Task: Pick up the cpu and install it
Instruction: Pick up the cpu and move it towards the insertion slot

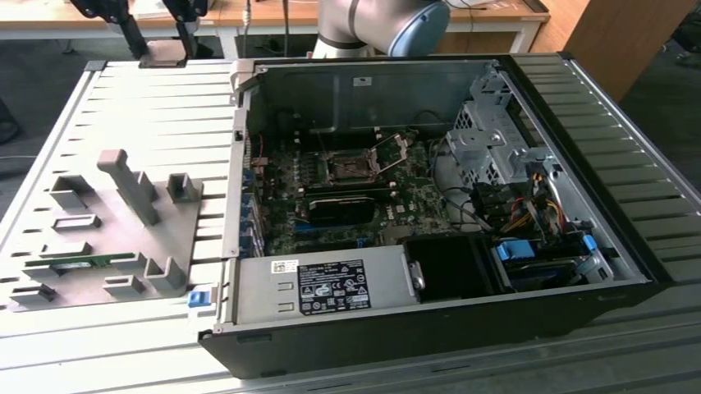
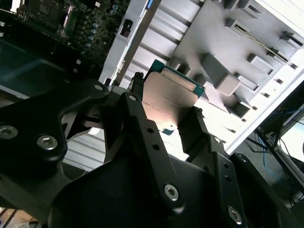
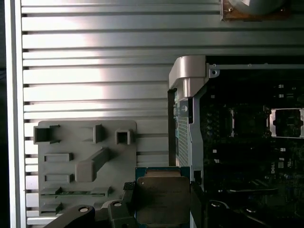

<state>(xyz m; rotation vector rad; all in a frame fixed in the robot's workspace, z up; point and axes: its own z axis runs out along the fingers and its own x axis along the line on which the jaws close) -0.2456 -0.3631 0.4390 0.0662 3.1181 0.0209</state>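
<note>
In both wrist views my gripper (image 2: 166,97) (image 3: 161,190) is shut on the cpu (image 2: 172,103) (image 3: 161,202), a flat square chip with a grey metal top and a thin green rim. Black fingers (image 2: 135,88) press on two opposite edges of it. The chip hangs high above the slatted table, over the gap between the grey fixture plate (image 3: 85,164) and the side wall of the open computer case (image 3: 185,76). The bare processor socket (image 1: 353,168) (image 3: 286,122) lies on the motherboard inside the case, its metal retaining frame (image 1: 392,146) raised.
The fixture plate (image 1: 110,238) with upright grey blocks sits at the exterior view's left and holds a narrow green circuit strip (image 1: 82,264). Inside the case are a power supply (image 1: 323,287), a drive cage (image 1: 493,139) and cable bundles (image 1: 526,213). The arm's base (image 1: 383,25) stands behind the case.
</note>
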